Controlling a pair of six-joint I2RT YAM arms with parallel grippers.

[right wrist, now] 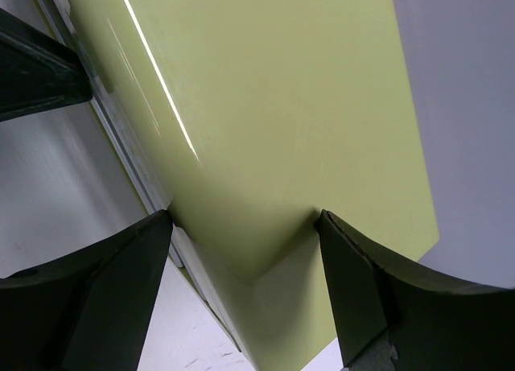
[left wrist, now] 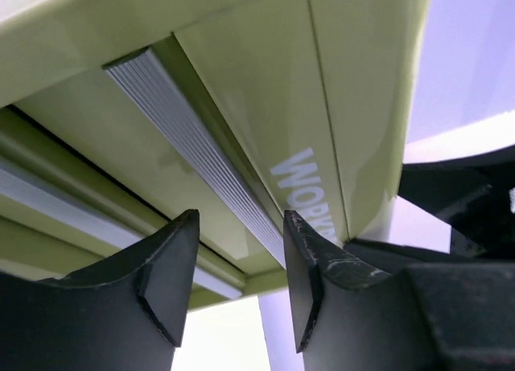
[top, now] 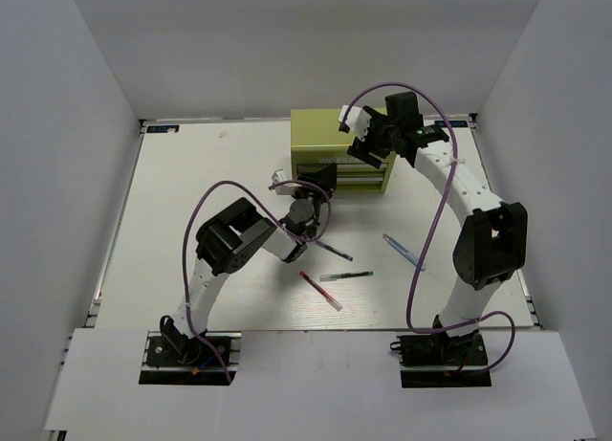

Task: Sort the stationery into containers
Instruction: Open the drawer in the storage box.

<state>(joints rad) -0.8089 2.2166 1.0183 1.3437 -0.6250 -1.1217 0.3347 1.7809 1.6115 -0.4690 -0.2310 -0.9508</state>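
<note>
Just this side of left pincer (left wrist: 241,218), 4 loose pens (top: 346,275)

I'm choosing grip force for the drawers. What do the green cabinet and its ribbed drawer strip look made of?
The cabinet looks like painted sheet metal: glossy olive skin, sharp light streaks, crisp folded edges. The drawer strip looks like bare aluminium: silvery, matte, finely ribbed; silver plastic is possible.

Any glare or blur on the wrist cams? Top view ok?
Right wrist: thin glare streak across the cabinet, jaws soft-edged. Left wrist: top-left corner washed out, lettering readable but cut off by a jaw. Top external: even light, soft shadows, sharp.
</note>
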